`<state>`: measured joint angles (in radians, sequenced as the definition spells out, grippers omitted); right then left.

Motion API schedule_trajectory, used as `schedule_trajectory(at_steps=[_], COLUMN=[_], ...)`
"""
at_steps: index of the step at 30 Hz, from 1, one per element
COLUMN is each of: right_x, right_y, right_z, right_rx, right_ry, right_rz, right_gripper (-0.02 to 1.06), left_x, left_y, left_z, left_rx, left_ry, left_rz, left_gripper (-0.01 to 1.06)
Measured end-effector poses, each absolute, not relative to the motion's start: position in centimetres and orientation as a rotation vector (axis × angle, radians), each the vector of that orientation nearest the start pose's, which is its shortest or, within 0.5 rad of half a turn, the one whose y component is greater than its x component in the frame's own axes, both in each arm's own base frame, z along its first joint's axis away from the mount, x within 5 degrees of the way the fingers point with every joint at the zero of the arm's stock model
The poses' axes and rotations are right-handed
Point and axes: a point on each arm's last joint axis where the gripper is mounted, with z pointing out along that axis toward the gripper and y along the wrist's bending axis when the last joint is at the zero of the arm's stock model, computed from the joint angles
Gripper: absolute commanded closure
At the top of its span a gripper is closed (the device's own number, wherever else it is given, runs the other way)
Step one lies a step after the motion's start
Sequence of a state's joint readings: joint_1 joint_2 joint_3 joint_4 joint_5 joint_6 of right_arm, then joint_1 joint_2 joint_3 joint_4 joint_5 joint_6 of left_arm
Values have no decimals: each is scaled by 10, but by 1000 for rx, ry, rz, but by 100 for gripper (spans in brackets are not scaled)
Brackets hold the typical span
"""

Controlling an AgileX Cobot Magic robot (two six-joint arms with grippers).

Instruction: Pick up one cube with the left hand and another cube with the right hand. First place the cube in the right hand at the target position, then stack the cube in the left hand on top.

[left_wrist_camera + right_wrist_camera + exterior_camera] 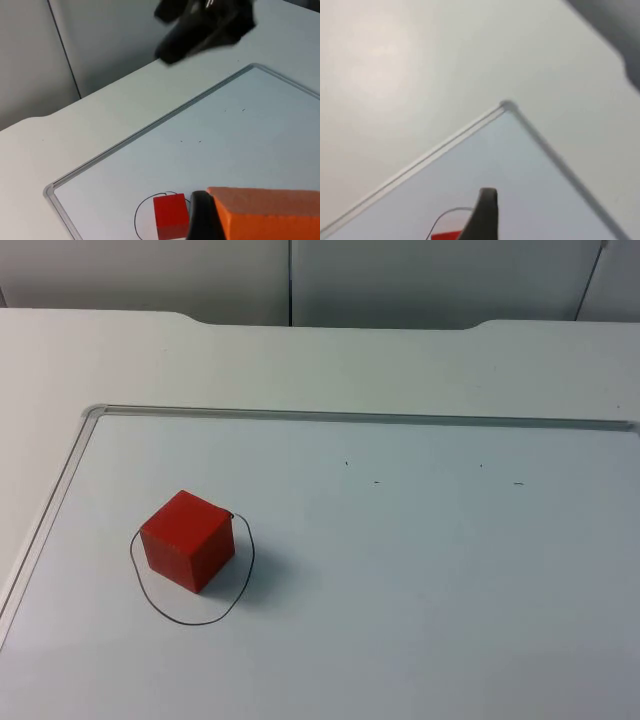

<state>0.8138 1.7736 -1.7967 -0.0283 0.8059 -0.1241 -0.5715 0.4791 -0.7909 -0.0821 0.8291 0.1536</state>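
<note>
The red cube point(188, 540) sits flat on the whiteboard point(420, 580), inside the hand-drawn black circle point(243, 583) that marks the target, toward the circle's far side, with 2 upper corners reaching the drawn line. It is turned so that 1 vertical edge faces the top camera, with 3 faces showing. The orange cube point(270, 215) is held up off the board at the left gripper's black fingertip point(202, 217), probably clamped, and appears lighter in colour than the red one.
</note>
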Motion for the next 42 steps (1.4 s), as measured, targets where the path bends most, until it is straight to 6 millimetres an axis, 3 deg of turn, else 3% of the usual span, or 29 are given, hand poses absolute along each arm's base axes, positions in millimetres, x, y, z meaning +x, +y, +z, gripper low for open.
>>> schedule_trajectory(at_steps=[2, 3, 6, 7, 9, 11, 14, 18, 24, 29, 34, 35, 39, 42], right_x=[266, 266, 236, 236, 211, 195, 181, 164, 143, 119, 87, 87, 69, 63], right_y=[278, 278, 248, 248, 224, 209, 196, 183, 160, 134, 99, 99, 81, 74], right_z=[421, 421, 468, 468, 496, 509, 518, 517, 488, 466, 443, 443, 430, 426], right_rx=[-1017, -1017, -996, -996, -994, -1005, -1027, -1062, -1046, -981, -926, -926, -906, -891], right_ry=[1940, 1940, 1811, 1811, 1738, 1708, 1687, 1664, 1648, 1621, 1595, 1595, 1578, 1571], right_rz=[343, 343, 373, 373, 388, 397, 411, 426, 429, 460, 492, 492, 504, 515], right_gripper=[26, 26, 26, 26, 26, 26, 26, 26, 26, 26, 26, 26, 26, 26], left_x=[62, 62, 68, 68, 73, 77, 81, 89, 108, 133, 170, 170, 204, 218], left_y=[-46, -46, -50, -50, -54, -56, -59, -64, -76, -92, -115, -115, -137, -146], left_z=[367, 367, 366, 366, 365, 365, 363, 361, 352, 336, 311, 311, 295, 289], left_rx=[700, 700, 701, 701, 702, 706, 717, 730, 752, 782, 830, 830, 886, 911], left_ry=[1897, 1897, 1909, 1909, 1917, 1924, 1936, 1946, 2011, 2098, 2191, 2191, 2261, 2287], left_rz=[-364, -364, -365, -365, -363, -361, -353, -344, -331, -315, -285, -285, -255, -243], left_gripper=[105, 105, 105, 105, 105, 105, 105, 105, 105, 105, 105, 105, 105, 105])
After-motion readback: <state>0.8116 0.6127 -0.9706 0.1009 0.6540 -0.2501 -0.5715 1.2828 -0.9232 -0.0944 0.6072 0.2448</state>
